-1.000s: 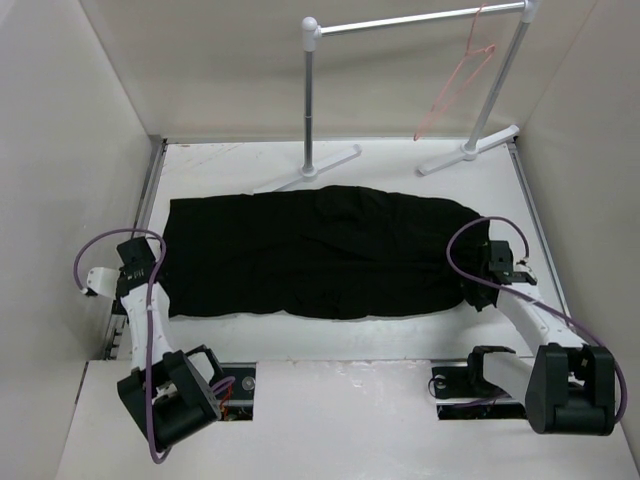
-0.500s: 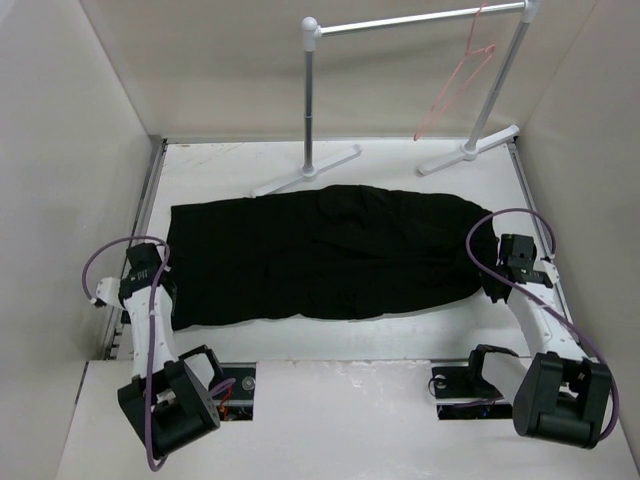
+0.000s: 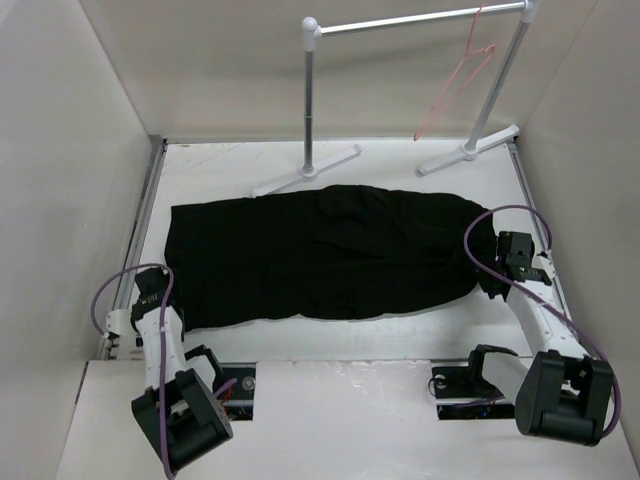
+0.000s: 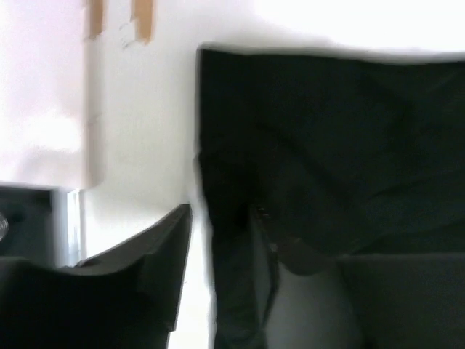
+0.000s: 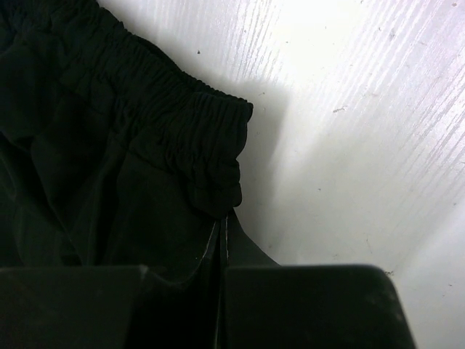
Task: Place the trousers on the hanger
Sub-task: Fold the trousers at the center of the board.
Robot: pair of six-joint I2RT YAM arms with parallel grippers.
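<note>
The black trousers [image 3: 320, 255] lie spread flat across the table, waistband to the right. The pink-red hanger [image 3: 455, 85] hangs from the right end of the rack's bar, far from both arms. My left gripper [image 3: 152, 290] is low at the trousers' near left corner. In the left wrist view the left gripper [image 4: 221, 291] is open, with the cloth's left edge [image 4: 225, 254] lying between the fingers. My right gripper [image 3: 492, 285] is at the waistband's near corner. In the right wrist view the right gripper [image 5: 221, 247] is shut on the gathered waistband [image 5: 196, 145].
The grey-white clothes rack [image 3: 310, 100] stands at the back, its feet [image 3: 300, 175] just beyond the trousers. White walls close in left, right and back. A metal rail [image 3: 145, 210] runs along the table's left edge.
My left arm has pulled back toward the near left corner. My right gripper moved right along the waistband, then held. The trousers' near left corner shifted slightly right.
</note>
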